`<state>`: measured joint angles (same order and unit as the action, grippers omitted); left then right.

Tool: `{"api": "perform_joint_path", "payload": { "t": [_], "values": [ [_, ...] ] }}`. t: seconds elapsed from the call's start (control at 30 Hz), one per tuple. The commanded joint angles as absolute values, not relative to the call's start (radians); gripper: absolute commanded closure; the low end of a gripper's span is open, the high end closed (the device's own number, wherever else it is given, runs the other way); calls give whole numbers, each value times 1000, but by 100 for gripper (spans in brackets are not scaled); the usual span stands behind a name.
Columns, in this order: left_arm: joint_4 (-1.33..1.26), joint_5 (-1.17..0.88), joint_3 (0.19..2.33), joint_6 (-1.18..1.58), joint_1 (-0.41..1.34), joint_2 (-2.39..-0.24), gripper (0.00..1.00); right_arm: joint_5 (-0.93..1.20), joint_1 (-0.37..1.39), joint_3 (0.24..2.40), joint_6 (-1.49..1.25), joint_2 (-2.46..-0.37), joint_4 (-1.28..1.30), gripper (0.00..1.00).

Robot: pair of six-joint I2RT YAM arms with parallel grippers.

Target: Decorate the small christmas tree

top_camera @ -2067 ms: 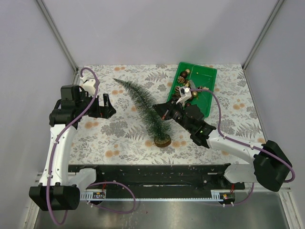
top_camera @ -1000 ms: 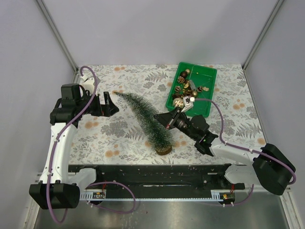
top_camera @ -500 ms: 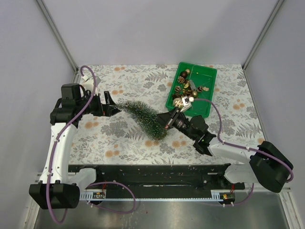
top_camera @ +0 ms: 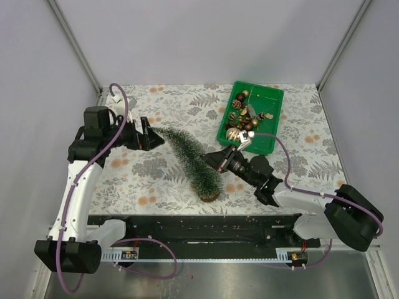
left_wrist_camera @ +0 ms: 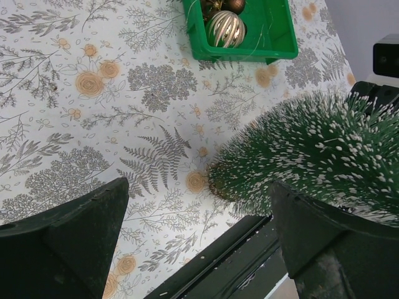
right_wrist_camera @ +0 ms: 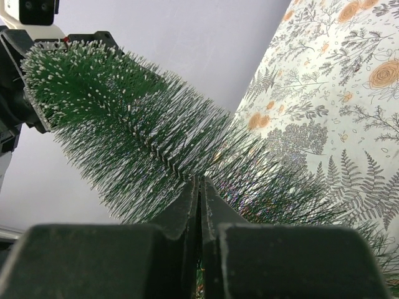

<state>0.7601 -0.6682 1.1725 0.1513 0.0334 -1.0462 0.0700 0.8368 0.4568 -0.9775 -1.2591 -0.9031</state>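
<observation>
Your right gripper (top_camera: 212,157) is clenched on the bristles of the small dark green bottle-brush christmas tree (top_camera: 190,163). The tree leans mid-table, its wooden base near and its tip far-left by your left gripper (top_camera: 151,133), whose jaws are spread. The tree looks light and its bristles springy, so pinch the stiff core.

Left claw (top_camera: 150,132) agape, right claw (top_camera: 215,158) pinched.

Up top, the fixed camera looks down from behind the arm bases over the whole desk (top_camera: 156,180), the left wrist camera peers down close toward the green bin (left_wrist_camera: 277,43), and the right wrist camera sits nose-up against the small christmas tree (right_wrist_camera: 137,131), seen in all three views.
</observation>
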Motion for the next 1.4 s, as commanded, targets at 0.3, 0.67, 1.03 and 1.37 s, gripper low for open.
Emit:
{"api": "perform_joint_path", "payload": {
  "t": [0.3, 0.67, 1.03, 1.37],
  "values": [
    [716, -709, 1250, 184, 84, -1006, 1, 35, 845, 342, -942, -1077, -917, 100],
    [716, -724, 1253, 184, 103, -994, 1, 23, 845, 284, -910, -962, -839, 100],
    [716, -727, 1246, 173, 107, -991, 1, 28, 845, 262, -897, -890, -715, 55],
    [716, -719, 1243, 161, 109, -1005, 1, 25, 845, 310, -822, -648, -381, 29]
  ]
}}
